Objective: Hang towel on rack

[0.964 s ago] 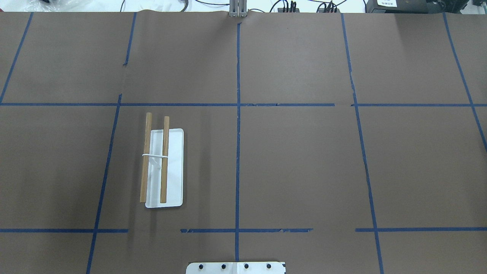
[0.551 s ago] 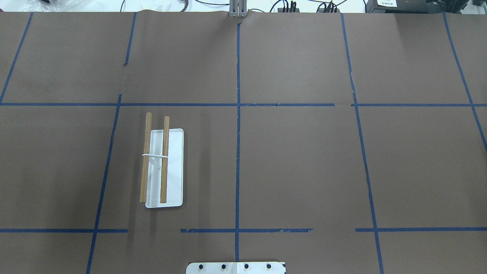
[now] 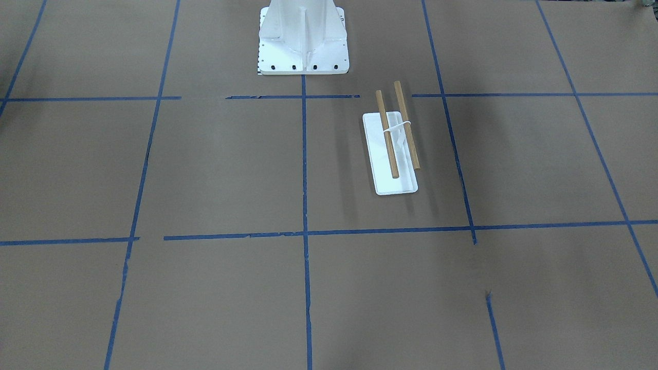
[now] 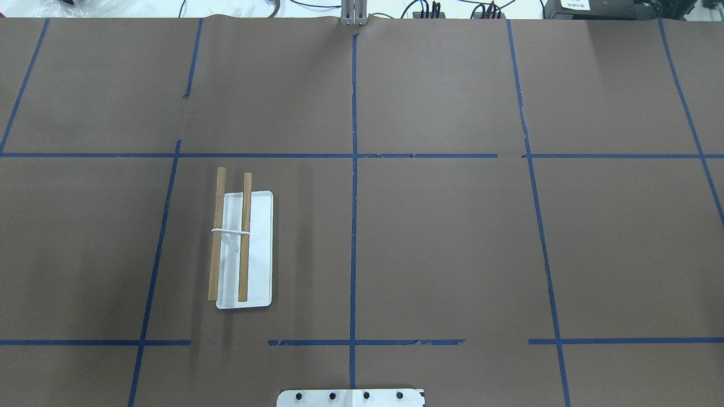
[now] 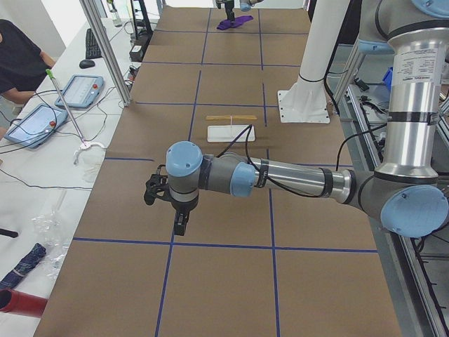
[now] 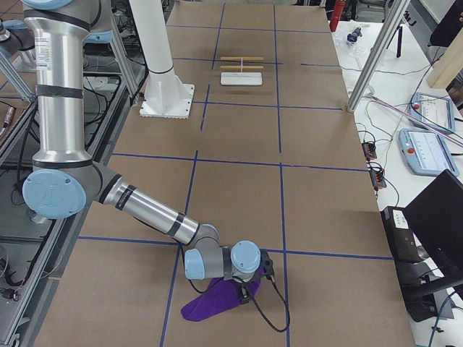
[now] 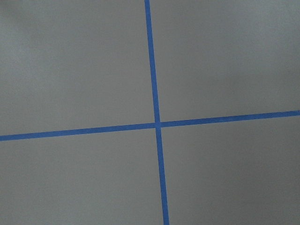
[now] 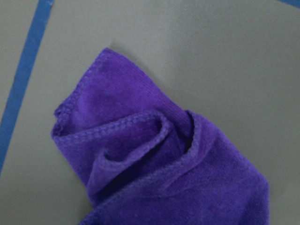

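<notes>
The rack [image 4: 260, 249] stands on the table's left half, a white base with two wooden bars [image 4: 245, 237]. It also shows in the front view [image 3: 398, 182], the left view [image 5: 231, 133] and the right view [image 6: 241, 78]. The purple towel [image 6: 213, 305] lies crumpled at the table's far right end, and fills the right wrist view [image 8: 159, 164]. My right gripper [image 6: 249, 289] is down at the towel; I cannot tell if it is open or shut. My left gripper [image 5: 180, 226] hangs above bare paper, far from the rack; I cannot tell its state.
The white bolted pedestal [image 3: 303, 36] stands at the table's robot side, also in the overhead view [image 4: 350, 397]. Blue tape lines cross the brown paper [image 7: 157, 124]. Aluminium posts [image 5: 105, 49] and operator tablets [image 5: 77, 90] line the far side.
</notes>
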You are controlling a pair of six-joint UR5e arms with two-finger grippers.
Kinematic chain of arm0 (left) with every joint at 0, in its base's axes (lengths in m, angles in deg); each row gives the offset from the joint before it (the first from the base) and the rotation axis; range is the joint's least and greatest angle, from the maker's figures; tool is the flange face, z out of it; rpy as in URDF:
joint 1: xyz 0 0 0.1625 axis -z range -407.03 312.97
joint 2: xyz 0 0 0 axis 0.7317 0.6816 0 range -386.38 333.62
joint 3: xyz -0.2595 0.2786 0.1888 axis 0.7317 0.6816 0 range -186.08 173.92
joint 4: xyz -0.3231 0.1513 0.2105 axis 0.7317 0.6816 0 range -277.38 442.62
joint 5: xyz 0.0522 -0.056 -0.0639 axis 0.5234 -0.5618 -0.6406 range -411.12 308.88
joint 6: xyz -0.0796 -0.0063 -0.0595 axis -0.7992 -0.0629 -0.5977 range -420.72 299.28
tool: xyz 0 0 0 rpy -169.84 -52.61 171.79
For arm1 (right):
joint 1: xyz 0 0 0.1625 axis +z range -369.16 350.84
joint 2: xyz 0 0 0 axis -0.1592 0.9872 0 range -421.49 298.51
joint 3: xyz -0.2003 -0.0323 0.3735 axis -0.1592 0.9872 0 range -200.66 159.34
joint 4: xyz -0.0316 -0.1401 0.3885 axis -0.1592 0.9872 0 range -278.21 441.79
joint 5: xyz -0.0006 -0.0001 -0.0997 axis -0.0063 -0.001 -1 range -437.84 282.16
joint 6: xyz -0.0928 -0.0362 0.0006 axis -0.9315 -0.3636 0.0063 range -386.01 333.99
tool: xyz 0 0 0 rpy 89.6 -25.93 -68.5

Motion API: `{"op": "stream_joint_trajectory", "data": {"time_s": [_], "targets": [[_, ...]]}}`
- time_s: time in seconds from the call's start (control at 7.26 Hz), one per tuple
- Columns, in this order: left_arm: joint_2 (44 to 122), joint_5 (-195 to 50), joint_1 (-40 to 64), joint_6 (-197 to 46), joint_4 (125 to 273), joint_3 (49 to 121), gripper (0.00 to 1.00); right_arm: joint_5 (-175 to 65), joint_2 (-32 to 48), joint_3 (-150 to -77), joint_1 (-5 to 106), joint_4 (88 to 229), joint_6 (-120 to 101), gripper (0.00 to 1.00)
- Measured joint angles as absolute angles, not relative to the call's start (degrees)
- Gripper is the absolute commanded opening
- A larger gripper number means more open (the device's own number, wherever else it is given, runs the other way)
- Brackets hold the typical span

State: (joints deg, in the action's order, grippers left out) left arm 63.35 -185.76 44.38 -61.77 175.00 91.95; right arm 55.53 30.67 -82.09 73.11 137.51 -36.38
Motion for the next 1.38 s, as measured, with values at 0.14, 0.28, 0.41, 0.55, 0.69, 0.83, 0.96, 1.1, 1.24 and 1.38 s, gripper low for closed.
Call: {"op": "stream_joint_trajectory", "data": {"time_s": [0.14,0.28,0.41,0.55,0.69,0.83,0.96,1.1,1.24,1.38], "targets": [[63.4,-185.8,44.4,-61.8,175.1,91.8,1.0,55.5,30.7,-82.1,73.1,137.6,-36.4,0.02],[63.3,-185.8,44.4,-61.8,175.3,91.7,1.0,55.4,30.7,-82.1,73.1,137.5,-36.4,0.0],[63.3,-185.8,44.3,-61.7,175.4,91.5,1.0,55.3,30.6,-82.2,73.1,137.5,-36.4,0.0],[63.3,-185.8,44.3,-61.8,175.4,91.4,1.0,55.2,30.5,-82.4,73.1,137.5,-36.4,0.0],[63.4,-185.8,44.2,-61.8,175.4,91.4,1.0,55.2,30.3,-82.6,73.1,137.5,-36.4,0.0],[63.4,-185.9,44.2,-61.8,175.5,91.3,1.0,55.5,30.3,-83.1,73.1,137.5,-36.4,0.0],[63.4,-185.9,44.2,-61.8,175.5,91.3,1.0,55.9,30.3,-84.3,73.2,137.6,-36.4,0.0],[63.5,-185.9,44.2,-61.8,175.5,91.4,1.0,56.7,30.4,-86.5,73.8,137.7,-36.4,0.0],[63.6,-185.9,44.2,-61.8,175.6,91.4,1.0,58.2,30.3,-89.7,75.4,137.8,-36.4,0.0],[63.8,-185.9,44.2,-61.8,175.6,91.4,1.0,58.9,30.0,-93.3,77.2,137.9,-36.3,0.0]]}}
